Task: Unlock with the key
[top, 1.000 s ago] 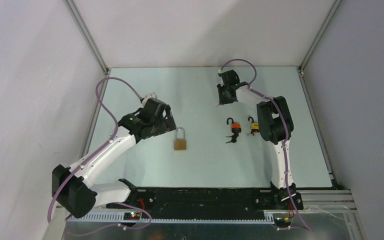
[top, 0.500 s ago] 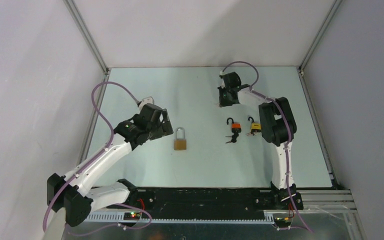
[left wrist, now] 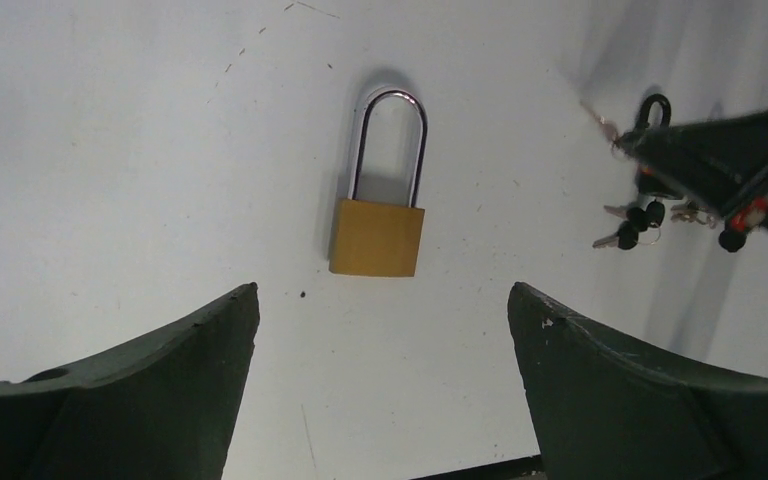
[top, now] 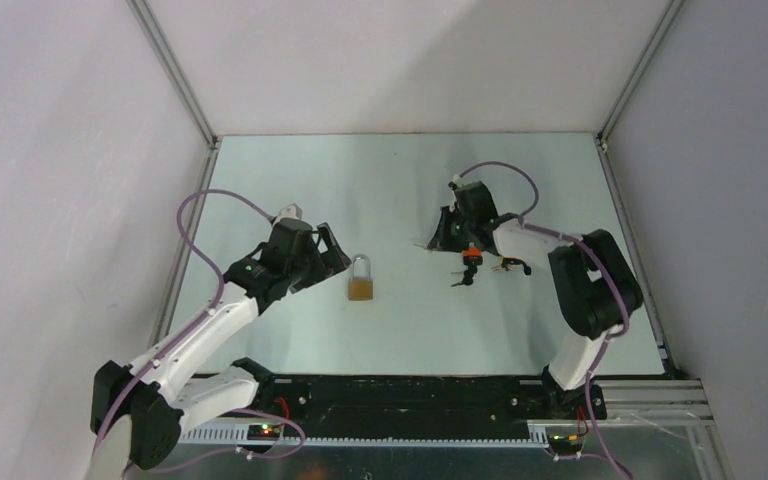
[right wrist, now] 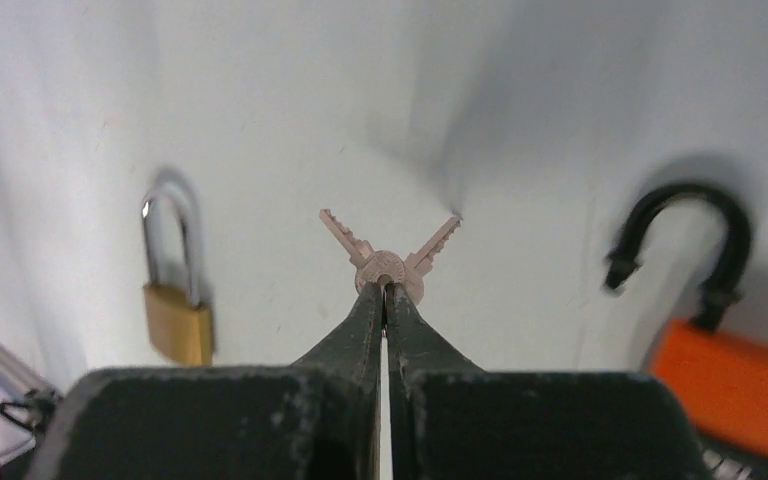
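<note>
Two claws: the left claw [left wrist: 382,290] is spread wide and empty, with the padlock [left wrist: 377,237] lying flat on the surface [left wrist: 110,150] just ahead of it, shackle pointing away. The right claw [right wrist: 385,290] is pressed together, pinching the keys [right wrist: 388,262] by their heads, the padlock ahead to its left. The padlock looks heavy, rigid and slick, so grip the body's sides. The keys are thin and may pivot.
</note>
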Motion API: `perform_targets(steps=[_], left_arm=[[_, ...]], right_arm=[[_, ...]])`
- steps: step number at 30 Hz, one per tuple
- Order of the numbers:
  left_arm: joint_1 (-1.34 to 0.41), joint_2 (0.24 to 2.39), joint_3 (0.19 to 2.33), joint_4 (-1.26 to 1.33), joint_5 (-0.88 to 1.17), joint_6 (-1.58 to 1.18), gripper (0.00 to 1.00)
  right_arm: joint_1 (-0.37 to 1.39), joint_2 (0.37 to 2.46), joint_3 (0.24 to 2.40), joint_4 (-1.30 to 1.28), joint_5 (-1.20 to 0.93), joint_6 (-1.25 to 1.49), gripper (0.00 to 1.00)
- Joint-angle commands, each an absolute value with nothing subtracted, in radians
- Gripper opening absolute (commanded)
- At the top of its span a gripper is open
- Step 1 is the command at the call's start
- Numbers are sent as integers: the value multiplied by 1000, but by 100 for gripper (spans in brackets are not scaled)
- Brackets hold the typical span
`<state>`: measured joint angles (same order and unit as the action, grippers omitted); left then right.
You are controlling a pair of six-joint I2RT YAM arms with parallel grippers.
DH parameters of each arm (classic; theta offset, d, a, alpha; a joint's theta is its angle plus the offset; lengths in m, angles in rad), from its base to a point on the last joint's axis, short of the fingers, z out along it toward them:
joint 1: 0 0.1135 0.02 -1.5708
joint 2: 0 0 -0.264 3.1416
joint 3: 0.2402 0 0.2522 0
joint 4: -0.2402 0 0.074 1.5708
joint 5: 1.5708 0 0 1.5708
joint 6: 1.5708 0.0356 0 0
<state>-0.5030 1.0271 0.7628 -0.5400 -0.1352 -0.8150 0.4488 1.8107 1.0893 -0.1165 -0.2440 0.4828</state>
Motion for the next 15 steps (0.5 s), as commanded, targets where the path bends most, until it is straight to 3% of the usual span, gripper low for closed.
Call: perform_targets(steps=[1, 9, 15], left_arm=[[-482, 1014, 749, -453, -57, -859, 97], [-480, 1003, 743, -446, -37, -869, 97], [-480, 980, 720, -448, -16, -908, 97]], right_arm=[[519, 1664, 959, 7, -207, 598, 0], [698, 1463, 659, 62, -71, 675, 0], [863, 1352, 589, -24, 38, 668, 0]])
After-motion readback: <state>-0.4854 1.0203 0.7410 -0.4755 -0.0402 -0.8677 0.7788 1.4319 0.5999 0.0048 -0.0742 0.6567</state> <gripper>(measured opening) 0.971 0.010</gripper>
